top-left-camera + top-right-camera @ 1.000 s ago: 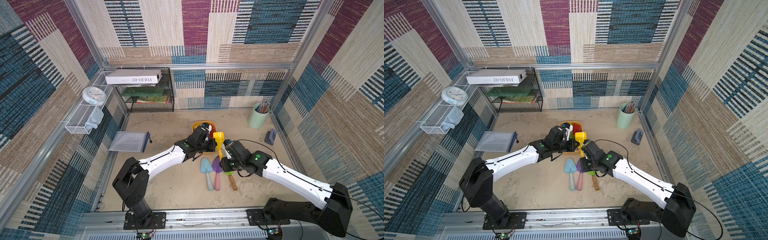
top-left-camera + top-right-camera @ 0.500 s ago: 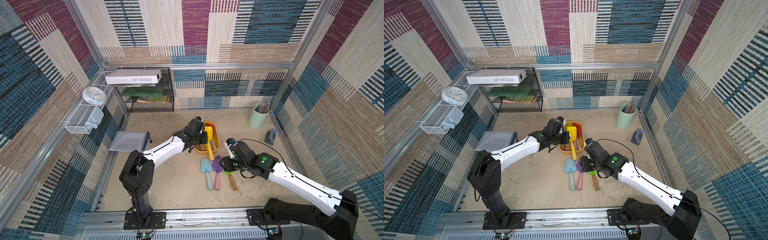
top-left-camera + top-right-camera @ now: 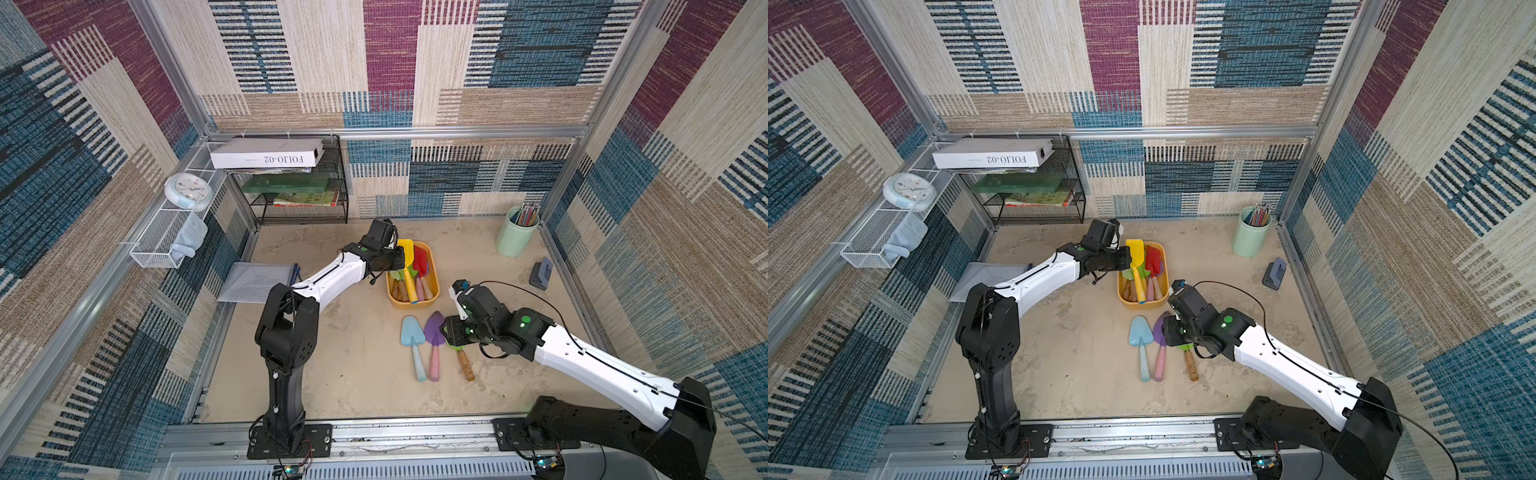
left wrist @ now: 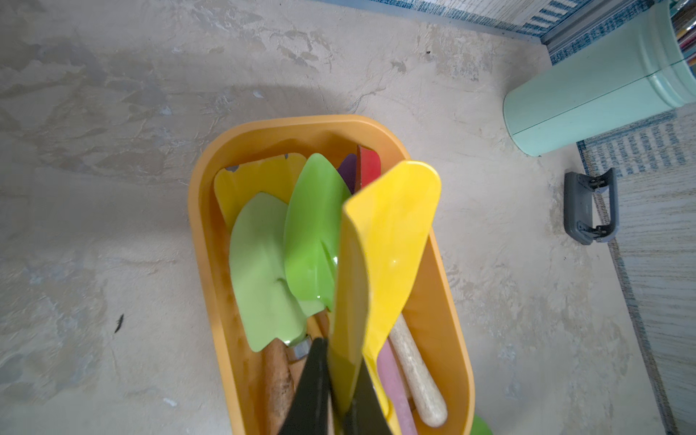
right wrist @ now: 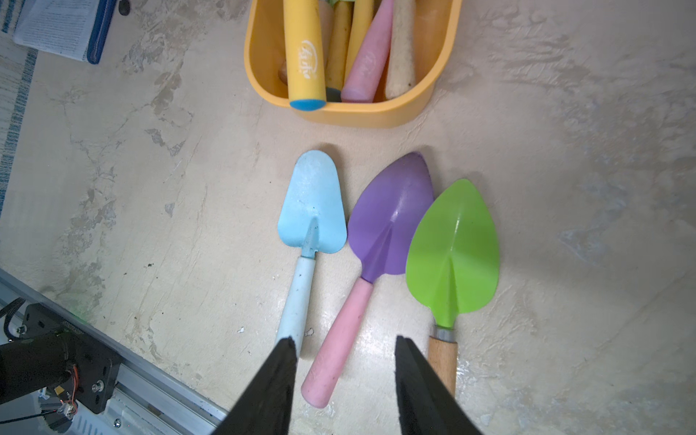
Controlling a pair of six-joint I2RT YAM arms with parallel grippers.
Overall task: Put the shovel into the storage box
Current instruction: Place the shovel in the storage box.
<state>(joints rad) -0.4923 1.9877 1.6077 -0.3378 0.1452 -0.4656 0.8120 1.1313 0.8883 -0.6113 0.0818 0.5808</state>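
The storage box (image 3: 432, 301), a yellow-orange tub, holds several shovels in both top views (image 3: 1142, 305). My left gripper (image 4: 341, 354) is shut on the edge of a yellow shovel (image 4: 388, 241), holding its blade tilted over the box (image 4: 199, 226). Its yellow handle (image 5: 305, 56) reaches the near rim (image 5: 361, 115). My right gripper (image 5: 343, 339) is open well above the table, over the pink handle of a purple shovel (image 5: 391, 214). A light blue shovel (image 5: 312, 203) and a green shovel (image 5: 452, 248) flank it.
A mint pencil cup (image 3: 517, 235) and a grey hole punch (image 3: 541, 272) stand at the back right. A document folder (image 3: 257, 282) lies at the left. A black wire rack (image 3: 299, 195) is at the back, and a white mesh basket (image 3: 170, 237) hangs on the left wall.
My left gripper has carried the yellow shovel from beside the right gripper back over the box and still holds it there. My right gripper has opened wider and stayed over the shovels on the table.
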